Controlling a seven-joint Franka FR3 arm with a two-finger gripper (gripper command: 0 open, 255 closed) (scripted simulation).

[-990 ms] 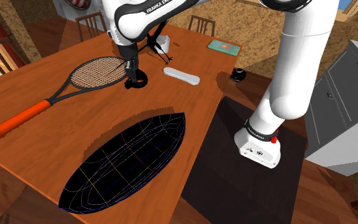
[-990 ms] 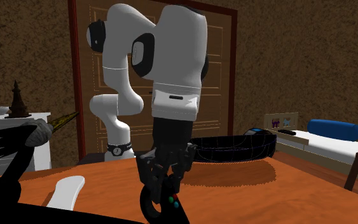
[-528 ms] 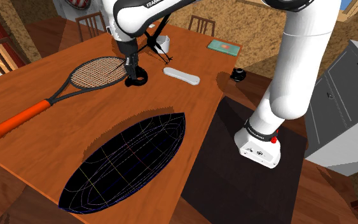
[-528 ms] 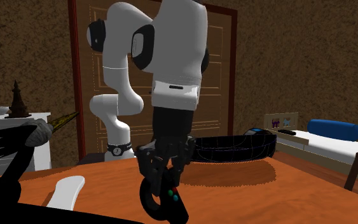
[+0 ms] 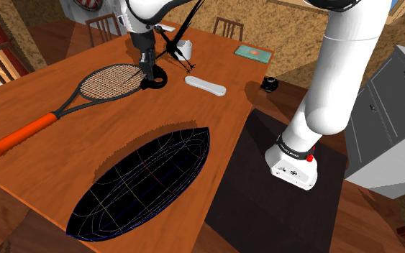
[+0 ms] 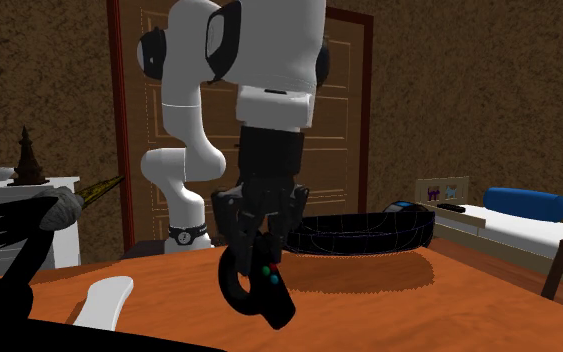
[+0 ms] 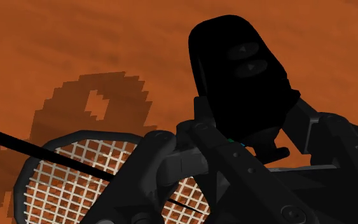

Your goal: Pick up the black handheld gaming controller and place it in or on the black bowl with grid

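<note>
The black handheld gaming controller (image 6: 254,287) hangs above the wooden table (image 6: 389,300), clamped in my gripper (image 6: 260,243), which is shut on its upper part. From the shoulder view the controller (image 5: 155,78) and the gripper (image 5: 149,66) are over the far part of the table, beside the racket head. In the wrist view the controller (image 7: 240,70) sticks out past the gripper (image 7: 247,137), its shadow on the wood below. The black bowl with grid lines (image 5: 147,183) lies at the near table edge; it also appears behind the arm as the bowl (image 6: 369,233).
A racket (image 5: 85,93) with an orange grip lies at the shoulder view's left. A white remote (image 5: 205,85), a white cup (image 5: 184,49), a green book (image 5: 254,52) and a small black object (image 5: 269,83) sit beyond. Chairs ring the table; a grey cabinet (image 5: 388,122) stands right.
My gripper has risen with the controller in it, lifting it clear of the table. The bowl, racket and remote have stayed put.
</note>
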